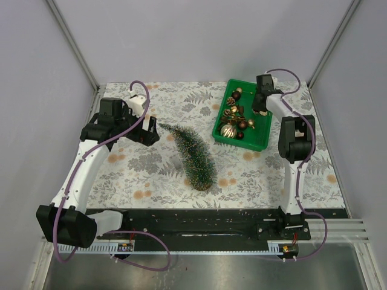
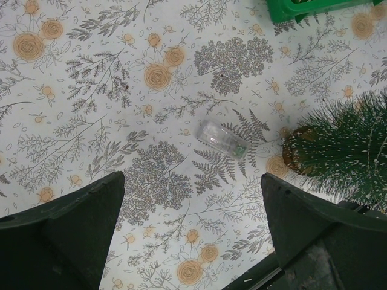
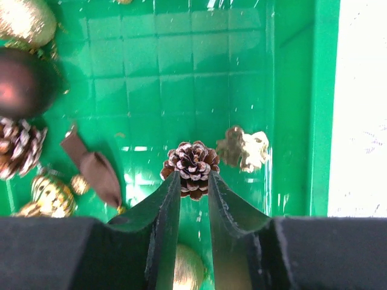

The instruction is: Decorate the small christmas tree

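Note:
The small christmas tree (image 1: 193,154) lies on its side on the floral tablecloth, tip to the far left and wooden disc base (image 2: 295,151) at its near end. My left gripper (image 1: 148,133) is open and empty beside the tree's tip. In the left wrist view it (image 2: 192,178) hovers over bare cloth, with the tree (image 2: 351,151) at the right. My right gripper (image 1: 260,106) is inside the green bin (image 1: 261,145). In the right wrist view it (image 3: 193,175) is shut on a frosted pine cone (image 3: 192,160) just above the bin floor.
The bin (image 3: 323,90) holds a brown ball (image 3: 24,90), a brown ribbon (image 3: 94,169), gold balls (image 3: 51,193), another pine cone (image 3: 18,145) and a gold figure (image 3: 245,148). A small clear plastic piece (image 2: 222,138) lies on the cloth left of the tree's base.

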You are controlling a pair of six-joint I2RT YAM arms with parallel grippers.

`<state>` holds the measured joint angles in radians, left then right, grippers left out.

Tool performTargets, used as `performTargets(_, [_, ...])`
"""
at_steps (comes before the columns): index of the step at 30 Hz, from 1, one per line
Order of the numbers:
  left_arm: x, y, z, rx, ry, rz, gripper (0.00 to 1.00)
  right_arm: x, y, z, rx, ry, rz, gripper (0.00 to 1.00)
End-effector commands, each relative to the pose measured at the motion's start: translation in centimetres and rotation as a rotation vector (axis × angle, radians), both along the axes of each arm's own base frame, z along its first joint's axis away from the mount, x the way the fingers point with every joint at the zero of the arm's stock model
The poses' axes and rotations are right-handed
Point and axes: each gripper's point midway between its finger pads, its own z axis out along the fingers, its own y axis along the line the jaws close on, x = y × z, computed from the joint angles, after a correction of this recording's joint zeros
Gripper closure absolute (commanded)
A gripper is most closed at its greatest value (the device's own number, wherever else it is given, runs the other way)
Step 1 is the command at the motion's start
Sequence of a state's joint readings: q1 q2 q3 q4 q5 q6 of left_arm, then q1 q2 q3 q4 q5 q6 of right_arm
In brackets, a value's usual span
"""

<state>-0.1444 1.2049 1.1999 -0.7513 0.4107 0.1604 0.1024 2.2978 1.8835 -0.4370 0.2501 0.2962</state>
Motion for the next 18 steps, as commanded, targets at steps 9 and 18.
performTargets(9, [0.6,-2.2,1.7,-0.112,-0.019,-0.069,0.01,-6.4,7.8,21.6,0.341,-0.444,0.267,0.92])
performTargets(18, [0.5,-3.9,3.2,-0.216,-0.042,-0.115,0.01,-17.8,19.7,34.7,0.58,-0.561,0.759,0.92])
